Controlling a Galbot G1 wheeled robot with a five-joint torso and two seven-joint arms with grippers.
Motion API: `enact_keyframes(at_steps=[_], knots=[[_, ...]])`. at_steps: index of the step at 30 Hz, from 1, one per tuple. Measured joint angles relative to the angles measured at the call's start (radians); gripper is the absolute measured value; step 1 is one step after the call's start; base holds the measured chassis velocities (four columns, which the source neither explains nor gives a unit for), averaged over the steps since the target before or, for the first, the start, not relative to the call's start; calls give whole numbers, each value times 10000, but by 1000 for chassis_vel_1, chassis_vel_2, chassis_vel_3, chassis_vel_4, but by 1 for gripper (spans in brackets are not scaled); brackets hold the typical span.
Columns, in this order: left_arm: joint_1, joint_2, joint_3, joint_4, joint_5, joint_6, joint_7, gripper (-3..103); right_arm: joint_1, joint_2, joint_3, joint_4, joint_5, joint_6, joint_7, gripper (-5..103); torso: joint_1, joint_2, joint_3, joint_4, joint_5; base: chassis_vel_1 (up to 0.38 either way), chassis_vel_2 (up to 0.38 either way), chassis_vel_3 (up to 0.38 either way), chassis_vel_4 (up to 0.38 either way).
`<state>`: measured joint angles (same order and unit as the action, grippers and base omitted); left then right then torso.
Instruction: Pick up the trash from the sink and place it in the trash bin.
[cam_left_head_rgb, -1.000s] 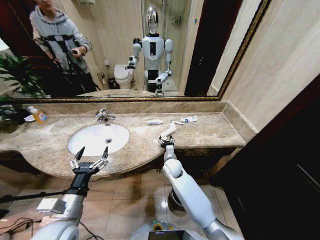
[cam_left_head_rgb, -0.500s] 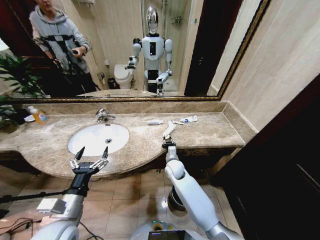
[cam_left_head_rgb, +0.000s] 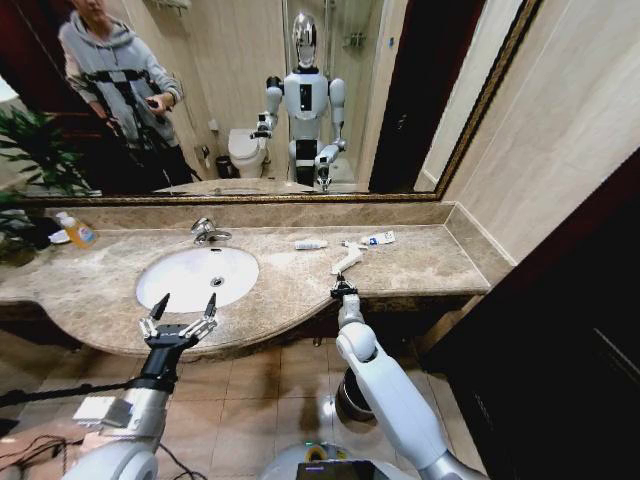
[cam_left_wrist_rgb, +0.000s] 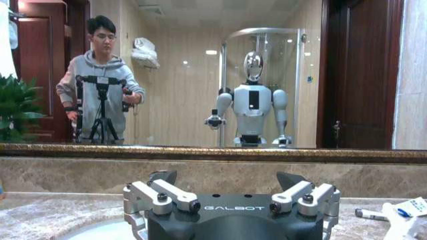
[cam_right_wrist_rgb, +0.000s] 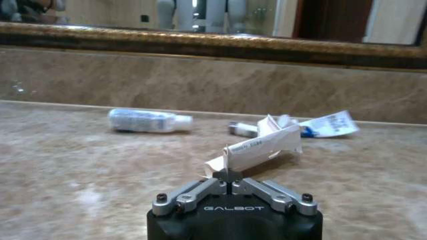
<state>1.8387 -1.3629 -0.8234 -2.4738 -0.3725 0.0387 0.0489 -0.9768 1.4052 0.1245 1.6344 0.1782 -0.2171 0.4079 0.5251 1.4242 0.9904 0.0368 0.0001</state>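
My right gripper (cam_left_head_rgb: 343, 288) is shut on one end of a long flat white packet (cam_left_head_rgb: 347, 263) over the marble countertop (cam_left_head_rgb: 430, 262), right of the sink (cam_left_head_rgb: 195, 277). In the right wrist view the fingers meet on the crumpled packet (cam_right_wrist_rgb: 261, 144), right gripper (cam_right_wrist_rgb: 229, 179). Behind it lie a short white tube (cam_left_head_rgb: 310, 244) (cam_right_wrist_rgb: 148, 120) and a second tube with blue print (cam_left_head_rgb: 378, 239) (cam_right_wrist_rgb: 327, 124). My left gripper (cam_left_head_rgb: 178, 325) is open at the counter's front edge before the basin, holding nothing. The dark round trash bin (cam_left_head_rgb: 344, 398) stands on the floor, partly hidden by my right arm.
A chrome faucet (cam_left_head_rgb: 207, 231) rises behind the basin. An orange-yellow bottle (cam_left_head_rgb: 78, 232) stands at the far left by a plant (cam_left_head_rgb: 25, 160). The mirror (cam_left_head_rgb: 250, 90) spans the back wall. A side wall closes the counter's right end.
My right gripper has shifted a little to the right with the packet in it. The left arm has not moved.
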Motion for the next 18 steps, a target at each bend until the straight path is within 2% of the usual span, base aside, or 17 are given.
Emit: enact_keyframes(at_steps=[5,9,10,14,18], knots=[[0,0,0,-1,0,-1,0,100,-432,-533,378,650,128,37,-151,0,0,0,0,0,2,0,0,0,0],[0,0,0,0,0,0,0,100,-1512,-1364,1257,1894,291,254,-1046,0,0,0,-1,0,0,0,0,0,0],[0,0,0,0,0,0,0,100,-1512,-1364,1257,1894,291,254,-1046,0,0,0,-1,0,0,0,0,0,0],[0,0,0,0,0,0,1,100,-3032,-2140,2050,3096,872,1051,-1727,0,-1,1,-1,-1,-1,0,0,0,0],[0,0,1,0,0,0,5,100,-4304,-2117,2957,3792,859,1760,-2231,0,-1,2,-2,-2,0,0,0,0,0]])
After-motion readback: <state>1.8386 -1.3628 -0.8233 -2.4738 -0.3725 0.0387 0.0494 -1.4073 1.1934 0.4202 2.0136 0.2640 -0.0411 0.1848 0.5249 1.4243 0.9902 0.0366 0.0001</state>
